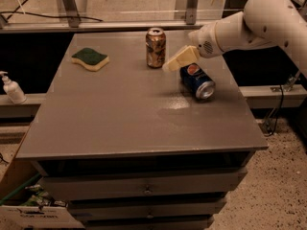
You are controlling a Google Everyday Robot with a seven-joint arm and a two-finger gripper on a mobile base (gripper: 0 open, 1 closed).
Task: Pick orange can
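Observation:
The orange can (156,47) stands upright at the far middle of the grey table (120,119). It is copper-orange with pale mottling and a silver top rim. My gripper (169,67) comes in from the right on a white arm. Its pale fingers point down and to the left, just right of the can and a short gap away from it. The gripper holds nothing that I can see.
A blue Pepsi can (197,81) lies on its side just under and right of the gripper. A green and yellow sponge (90,59) lies at the far left. A soap bottle (11,87) stands off the table's left side. Drawers are below the tabletop.

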